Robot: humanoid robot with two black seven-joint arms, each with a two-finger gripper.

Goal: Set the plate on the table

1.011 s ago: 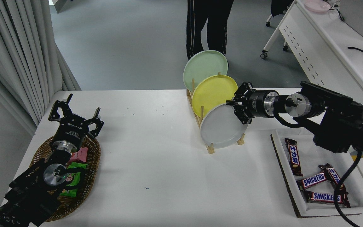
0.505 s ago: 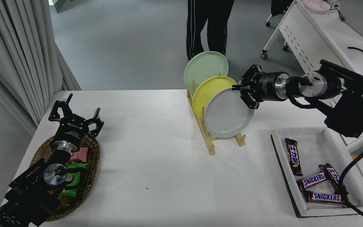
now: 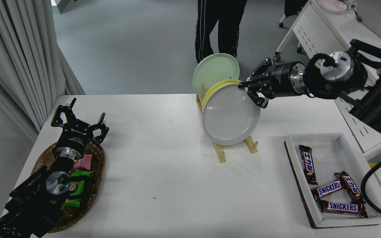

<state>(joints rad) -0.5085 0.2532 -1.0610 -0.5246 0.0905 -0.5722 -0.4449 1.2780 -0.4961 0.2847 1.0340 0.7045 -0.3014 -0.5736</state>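
The light-grey plate (image 3: 230, 114) hangs tilted in the air above the wooden rack (image 3: 223, 152), lifted out of its slot. My right gripper (image 3: 247, 89) is shut on the plate's upper right rim. Behind it the yellow plate (image 3: 215, 89) and the pale green plate (image 3: 213, 69) stand in the rack. The white table (image 3: 164, 178) spreads below. My left gripper (image 3: 78, 124) is parked, open, over the wicker basket (image 3: 93, 191) at the lower left.
A white tray (image 3: 329, 221) with several chocolate bars lies at the right. The basket holds snack packets. A person's legs (image 3: 218, 26) stand beyond the table's far edge. A white perforated desk (image 3: 326, 43) is at the upper right.
My right gripper has lifted the grey plate up out of the rack and swung it left, tilting it in front of the yellow plate. The left arm has not moved.
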